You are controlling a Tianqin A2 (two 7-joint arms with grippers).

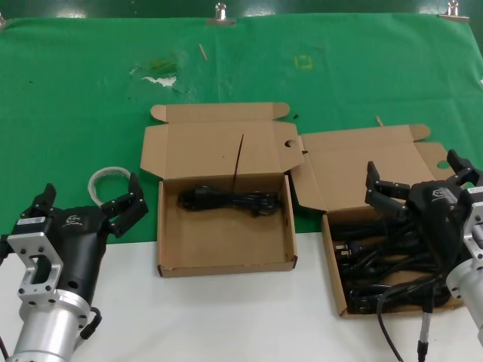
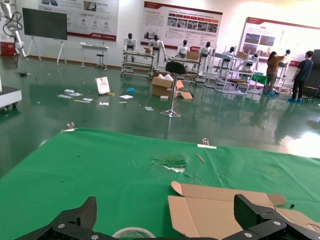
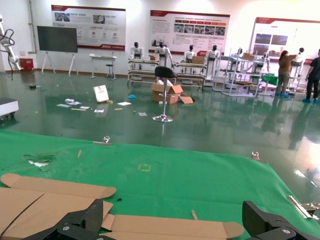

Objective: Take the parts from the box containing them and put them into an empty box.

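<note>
Head view first: two open cardboard boxes sit side by side where the green cloth point(image 1: 90, 98) meets the white table point(image 1: 226, 317). The middle box point(image 1: 173, 256) already has one cable bundle point(image 1: 230, 200) lying along its far wall, so it isn't really "empty" anymore. Rest of its floor is bare. The right box point(image 1: 336, 279) looks pretty full, a tangle of black cables point(image 1: 377, 264) piled in there. So I'd say the job has barely started, one bundle over and most of the pile left to go.

The right gripper point(image 1: 416, 183) hangs over the far end of the right box, fingers spread wide, nothing between them. The left gripper point(image 1: 89, 202) is parked off to the left of the middle box, also spread and empty, with a clear tape ring point(image 1: 106, 181) on the cloth just beside it.

Left wrist view: both finger tips point(image 2: 85, 212) poke up wide apart, and past them you see the middle box's lid point(image 2: 215, 210) and the cloth. The tape ring peeks in between the fingers. No cable in this shot.

Right wrist view: fingers point(image 3: 90, 215) again well apart, box lid flaps point(image 3: 55, 187) below and beyond them. The cables themselves are out of sight here, so can't tell how close it is to the pile.
</note>
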